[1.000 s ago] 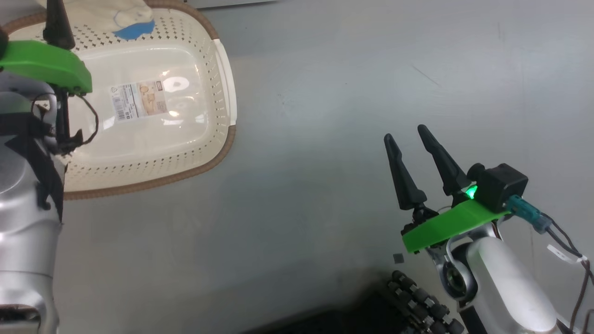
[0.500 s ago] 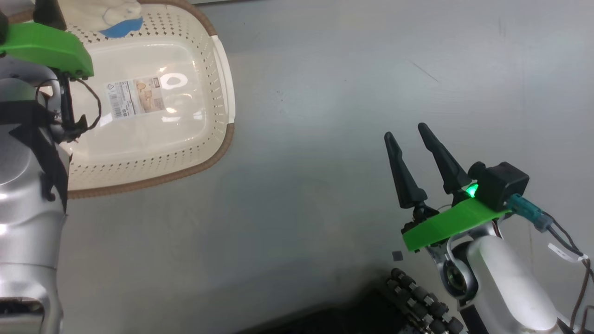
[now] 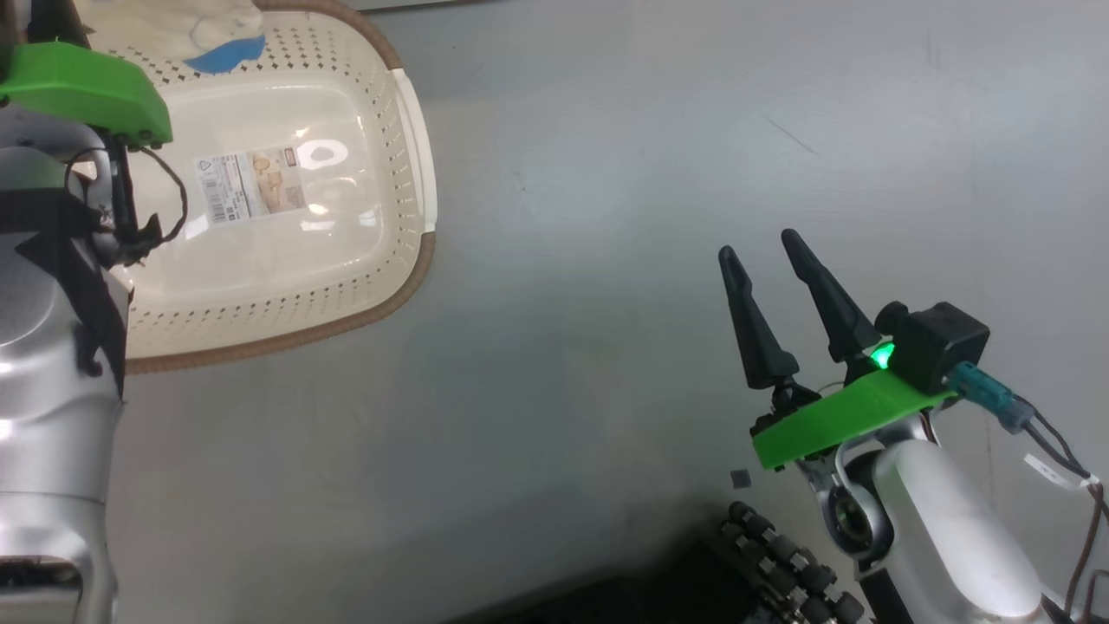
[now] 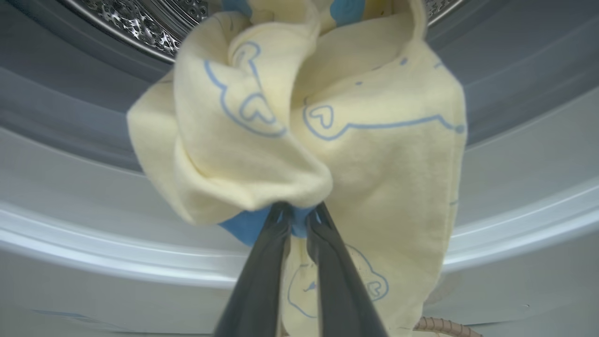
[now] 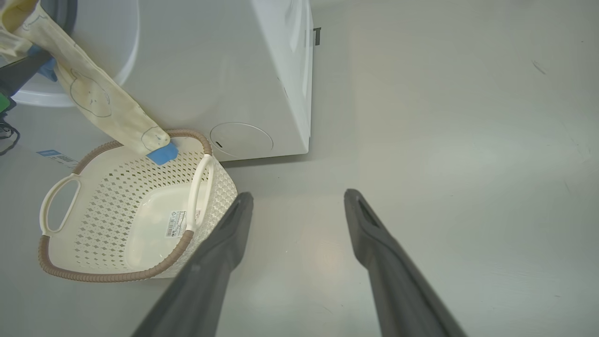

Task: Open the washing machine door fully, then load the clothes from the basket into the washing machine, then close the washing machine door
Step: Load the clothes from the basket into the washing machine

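left end effector [image 4: 300, 208] — clamped on the blue trim of the clothes [image 4: 374, 154], is at the washing machine [image 5: 234, 70] mouth, by its perforated steel drum [image 4: 140, 18] | soft yellow tail trails at the far rim of the basket [image 5: 112, 276] — loading under way | right end effector [image 3: 755, 243] spread wide, idle

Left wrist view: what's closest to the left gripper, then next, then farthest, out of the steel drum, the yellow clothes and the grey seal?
1. The clothes, pinched by the left gripper, mid-view.
2. The grey rubber seal, curving behind the clothes.
3. The steel drum, deepest inside, along the top edge.
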